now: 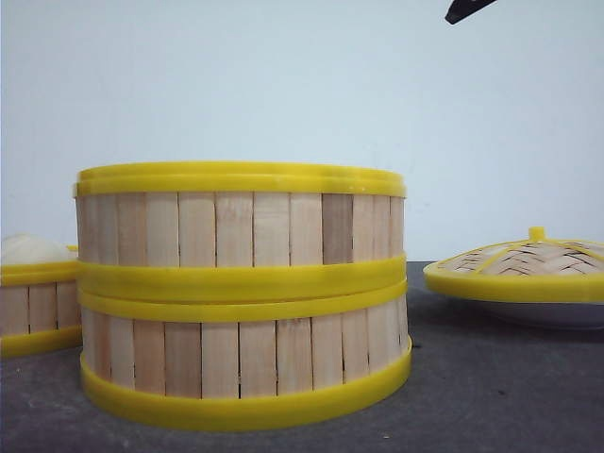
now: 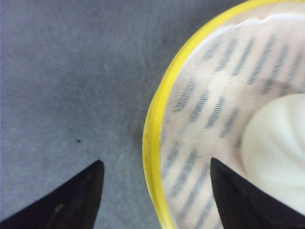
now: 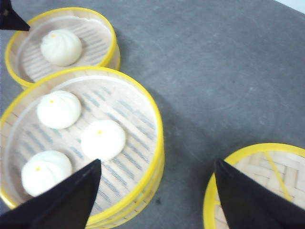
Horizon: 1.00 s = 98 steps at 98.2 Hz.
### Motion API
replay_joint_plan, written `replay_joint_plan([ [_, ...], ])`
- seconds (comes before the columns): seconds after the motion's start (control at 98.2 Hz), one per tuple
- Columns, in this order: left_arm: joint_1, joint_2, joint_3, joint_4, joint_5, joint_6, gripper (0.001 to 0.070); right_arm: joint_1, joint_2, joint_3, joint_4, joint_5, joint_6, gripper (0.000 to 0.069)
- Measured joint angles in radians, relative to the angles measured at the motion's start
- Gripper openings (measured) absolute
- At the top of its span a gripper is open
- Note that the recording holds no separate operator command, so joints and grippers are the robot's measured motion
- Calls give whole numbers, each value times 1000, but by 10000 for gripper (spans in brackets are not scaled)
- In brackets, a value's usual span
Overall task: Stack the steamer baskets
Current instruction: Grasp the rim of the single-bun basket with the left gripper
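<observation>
Two steamer baskets stand stacked in the middle, the upper one (image 1: 236,229) on the lower one (image 1: 236,359). From above, the top basket (image 3: 153,119) holds three white buns. The third steamer basket (image 1: 38,307) sits apart to the left with one bun (image 2: 276,148) inside. My left gripper (image 2: 155,164) is open and straddles that basket's yellow rim (image 2: 153,129), one finger outside and one inside. My right gripper (image 3: 157,161) hangs open high over the gap between the stack and the lid, holding nothing.
A domed woven lid (image 1: 524,264) with a yellow rim rests on a white plate (image 1: 557,316) to the right of the stack. The table (image 1: 491,387) is dark grey. A black fingertip (image 1: 467,9) shows at the top edge of the front view.
</observation>
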Motion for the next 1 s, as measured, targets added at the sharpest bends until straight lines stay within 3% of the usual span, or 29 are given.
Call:
replay_joint_plan([
  [0.336, 0, 97, 0, 16, 1, -8, 299, 0, 1, 0, -15, 1, -4, 467],
  [0.469, -1, 97, 0, 23, 2, -8, 122, 0, 1, 0, -15, 1, -7, 467],
  [0.55, -1, 97, 0, 24, 5, -11, 60, 0, 1, 0, -15, 1, -8, 467],
  [0.998, -1, 97, 1, 23, 7, -31, 34, 0, 1, 0, -29, 1, -7, 467],
])
